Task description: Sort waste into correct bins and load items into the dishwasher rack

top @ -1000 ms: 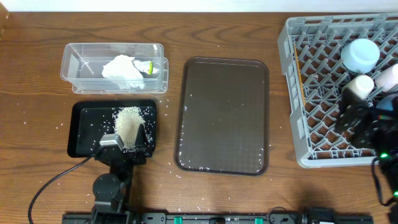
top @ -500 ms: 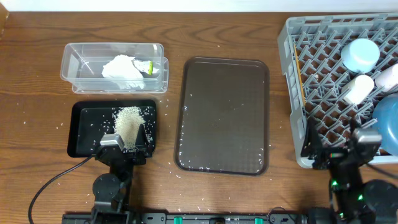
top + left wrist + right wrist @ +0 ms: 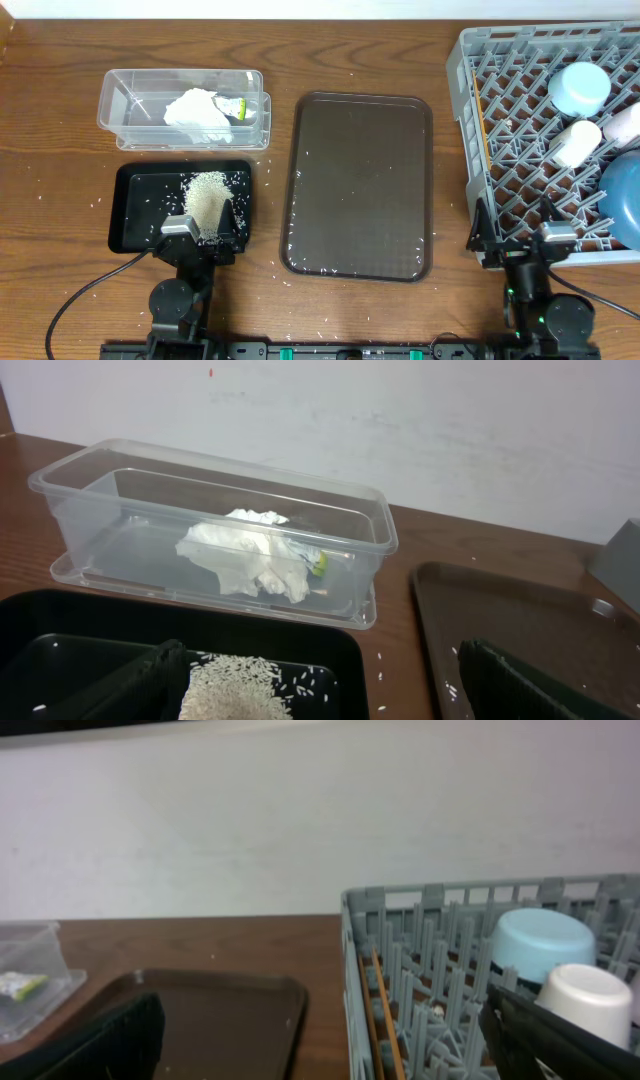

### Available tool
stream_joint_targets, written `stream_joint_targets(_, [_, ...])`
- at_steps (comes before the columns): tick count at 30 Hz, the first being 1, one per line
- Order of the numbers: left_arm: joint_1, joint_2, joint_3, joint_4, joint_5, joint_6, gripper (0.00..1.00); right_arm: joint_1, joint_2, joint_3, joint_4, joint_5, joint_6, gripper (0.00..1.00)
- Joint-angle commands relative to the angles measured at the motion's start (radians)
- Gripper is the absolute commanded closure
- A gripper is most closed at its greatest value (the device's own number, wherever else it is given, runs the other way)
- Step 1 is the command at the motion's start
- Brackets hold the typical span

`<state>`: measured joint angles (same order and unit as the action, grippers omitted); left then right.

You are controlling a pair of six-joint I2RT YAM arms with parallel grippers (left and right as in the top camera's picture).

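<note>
The clear tub (image 3: 125, 105) holds the crumpled napkin (image 3: 198, 113) and the yellow-green wrapper (image 3: 240, 108); both also show in the left wrist view, napkin (image 3: 245, 555), wrapper (image 3: 318, 563). The black tray (image 3: 138, 205) holds a rice pile (image 3: 206, 195). My left gripper (image 3: 203, 222) is open and empty over that tray's front edge, beside the rice (image 3: 240, 685). The grey rack (image 3: 465, 60) holds the light-blue bowl (image 3: 580, 87), white cup (image 3: 575, 142), pink cup (image 3: 628, 122), large blue bowl (image 3: 625, 200) and chopsticks (image 3: 478, 120). My right gripper (image 3: 513, 232) is open and empty at the rack's front left corner.
The dark brown serving tray (image 3: 360, 185) lies between the bins and the rack, with a few rice grains on it. Loose grains are scattered on the wooden table around the black tray. A black cable (image 3: 90, 290) runs from the left arm.
My right arm has drawn back from over the rack to the table's front edge, and the large blue bowl now shows resting in the rack. The left arm has not moved.
</note>
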<state>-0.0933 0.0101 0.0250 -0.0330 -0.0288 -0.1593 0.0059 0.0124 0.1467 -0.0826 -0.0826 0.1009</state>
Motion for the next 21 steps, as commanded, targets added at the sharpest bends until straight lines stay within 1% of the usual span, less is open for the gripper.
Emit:
stream_joint_targets(1, [0.004, -0.006, -0.021, -0.037, -0.012, 0.009, 0.11, 0.009, -0.007, -0.077, 0.077, -0.012, -0.008, 0.01])
stream_joint_targets(4, [0.004, -0.006, -0.021, -0.037, -0.012, 0.009, 0.12, 0.009, -0.007, -0.141, 0.161, -0.012, -0.008, 0.01])
stream_joint_targets(9, [0.004, -0.006, -0.021, -0.037, -0.012, 0.009, 0.12, 0.009, -0.007, -0.141, 0.151, 0.005, -0.013, 0.01])
stream_joint_targets(12, [0.004, -0.006, -0.021, -0.037, -0.012, 0.009, 0.12, 0.009, -0.007, -0.141, 0.126, 0.012, -0.014, 0.01])
stream_joint_targets(16, [0.004, -0.006, -0.021, -0.037, -0.012, 0.009, 0.11, 0.009, -0.007, -0.141, 0.020, 0.030, -0.013, 0.01])
stream_joint_targets(21, [0.004, -0.006, -0.021, -0.037, -0.012, 0.009, 0.11, 0.028, -0.007, -0.141, 0.010, 0.056, -0.013, 0.01])
